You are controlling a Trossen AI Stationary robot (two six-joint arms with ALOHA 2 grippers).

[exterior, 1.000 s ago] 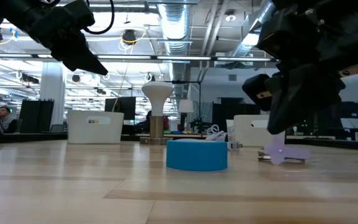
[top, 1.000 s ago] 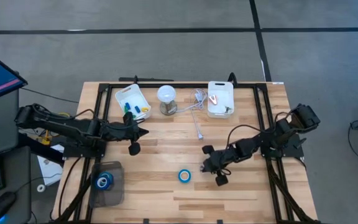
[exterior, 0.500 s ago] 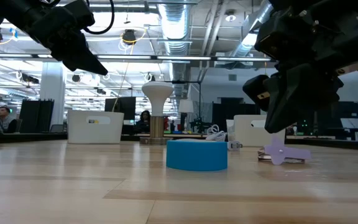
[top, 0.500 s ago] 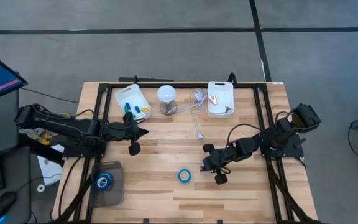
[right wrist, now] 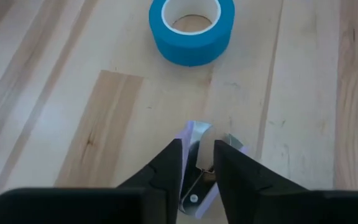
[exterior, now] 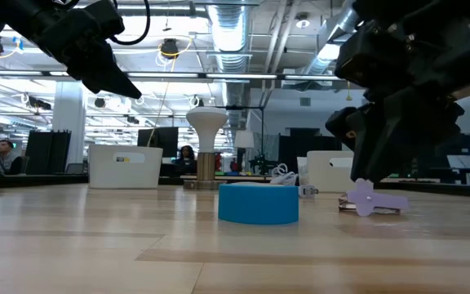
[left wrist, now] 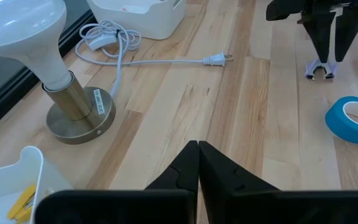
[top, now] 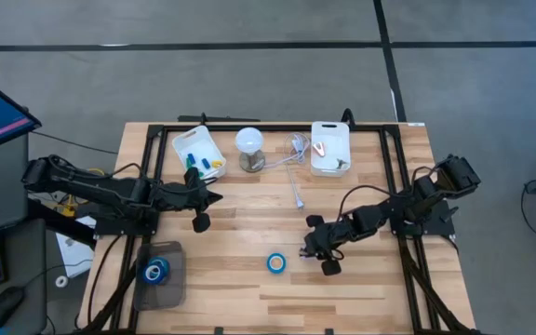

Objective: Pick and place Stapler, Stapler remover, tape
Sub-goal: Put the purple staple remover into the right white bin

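A small purple and metal stapler remover [right wrist: 197,138] lies flat on the wooden table, right of centre [top: 306,251]. My right gripper [right wrist: 199,163] hangs just over it, open by a narrow gap, one finger on each side. One blue tape roll [top: 276,263] lies flat just left of the remover. A second roll [top: 154,271] sits in a grey bin at the near left. My left gripper [left wrist: 198,146] is shut and waits above the table's left half [top: 207,207]. I cannot make out a stapler. My right gripper comes at the stapler remover slanting down from the table's right, with a finger [right wrist: 169,168] on either side of its middle [right wrist: 199,155]. I cannot tell whether the fingers touch it. The remover rests on the table [exterior: 374,202].
At the far edge stand a white bin [top: 198,154] with small coloured items, a white-shaded lamp [top: 249,149] with its cord and plug [top: 296,191], and a second white bin [top: 329,149]. The grey bin [top: 166,284] sits near left. Bare wood lies between the arms.
In the low view my right gripper has barely moved, and its lower tip is still over the front of the stapler remover. The remover and the tape have stayed where they were.
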